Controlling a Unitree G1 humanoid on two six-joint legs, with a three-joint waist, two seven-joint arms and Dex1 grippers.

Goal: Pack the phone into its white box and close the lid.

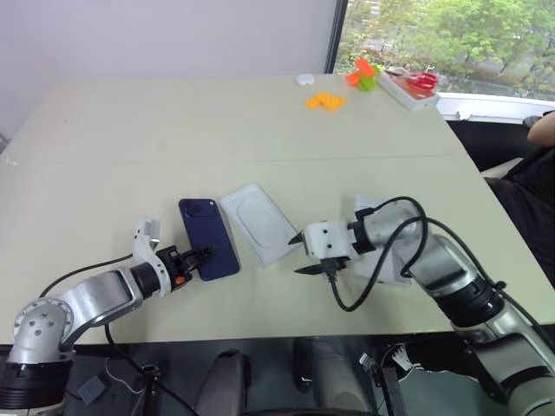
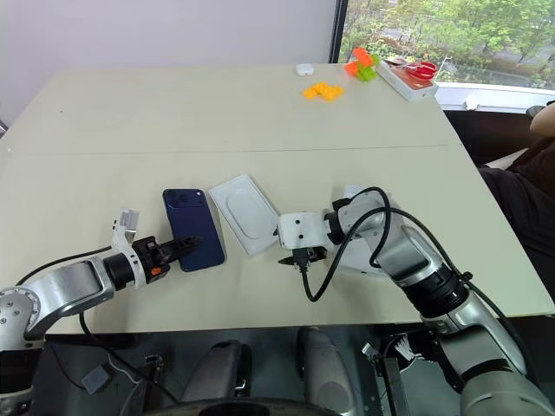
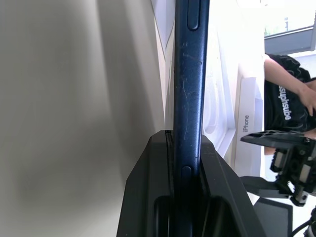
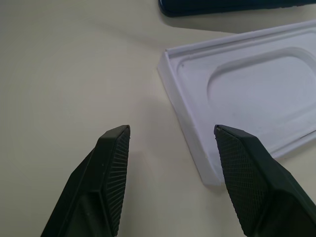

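Beige tabletop [image 1: 260,121] runs from your near edge to a window at the far right, where a long white tray [image 1: 408,92] holds red scissors [image 1: 422,80], with orange blocks [image 1: 324,101] and an orange-and-green piece [image 1: 363,74] lying loose beside it.

Your left gripper [image 1: 205,255] is clamped on the left edge of the phone [image 1: 209,237]; the left wrist view shows both fingers [image 3: 148,197] pressed against its faces. The phone lies back-up, near the table's near-left part, its camera cluster at the far end.

Just to its right lies a thin white panel with an oval recess [image 1: 258,222], and you can see nothing sitting in that recess. The phone's long edge is close beside it; whether they touch is hard to say.

Your right gripper [image 1: 299,253] hangs just off the panel's near right corner, its fingers spread apart and holding nothing, as the right wrist view shows.

Behind your right forearm sits a white cardboard piece [image 1: 371,208], probably the white box or lid; its contents are hidden from you.
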